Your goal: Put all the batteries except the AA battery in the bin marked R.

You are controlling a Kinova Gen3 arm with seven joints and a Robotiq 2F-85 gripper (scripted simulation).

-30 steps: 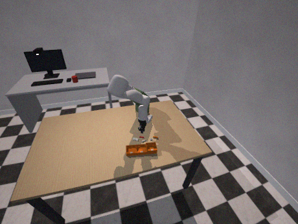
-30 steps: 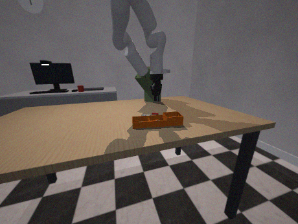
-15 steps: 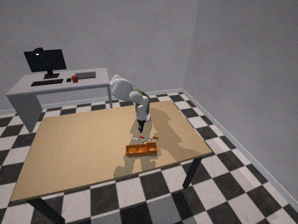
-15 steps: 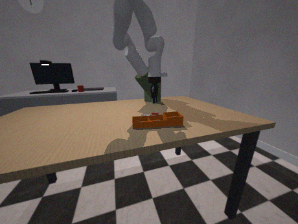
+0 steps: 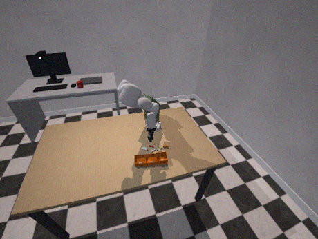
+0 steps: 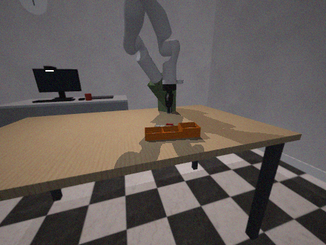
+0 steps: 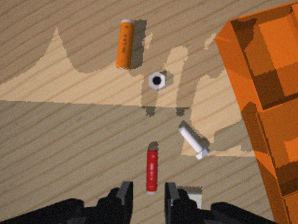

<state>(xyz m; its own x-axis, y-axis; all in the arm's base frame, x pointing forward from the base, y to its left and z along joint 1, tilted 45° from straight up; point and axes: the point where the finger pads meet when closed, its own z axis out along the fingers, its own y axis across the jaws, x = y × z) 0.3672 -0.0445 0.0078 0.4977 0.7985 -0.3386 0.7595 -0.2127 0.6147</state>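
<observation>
Gripper (image 5: 150,140) (image 6: 169,112) (image 7: 148,195): nearest the wrist cam; jaws partway apart, nothing btwn them; pointing down, raised above tbl.
Red battery (image 5: 151,146) (image 6: 169,124) (image 7: 152,171): on tbl, not in a bin; wrist view has its lower end lined up w/ the gap btwn fingertips.
Orange battery (image 5: 167,146) (image 7: 125,45): lying on tbl, outside bins, well apart from red one; looks thicker. Type text on both: too small to read.
Nut (image 5: 160,148) (image 7: 157,81): on tbl, near orange battery, hole showing.
Bolt (image 5: 153,150) (image 7: 193,142): silvery, on its side, btwn red battery & bins.
Pale item (image 5: 144,148) (image 7: 194,198): on tbl, partly hidden by a finger in wrist view; ID unclear.
Orange bins (image 5: 150,164) (image 6: 170,136) (image 7: 234,65): three in a row, standing on tbl; end one by the orange battery has taller walls. R mark: can't make out which.
Table (image 5: 79,148) (image 6: 88,145) (image 7: 50,155): wood top, arm's shadow across it.
Desk (image 5: 104,88) (image 6: 118,102): bg, w/ monitor (image 5: 50,65) (image 6: 58,81) & red mug (image 5: 80,84) (image 6: 88,96).

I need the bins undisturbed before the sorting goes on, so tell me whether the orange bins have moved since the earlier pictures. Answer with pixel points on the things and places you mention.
No; the orange bins (image 5: 152,164) (image 6: 173,136) (image 7: 245,95) show no visible shift against the table's near edge (image 5: 121,190) (image 6: 106,168).
</observation>
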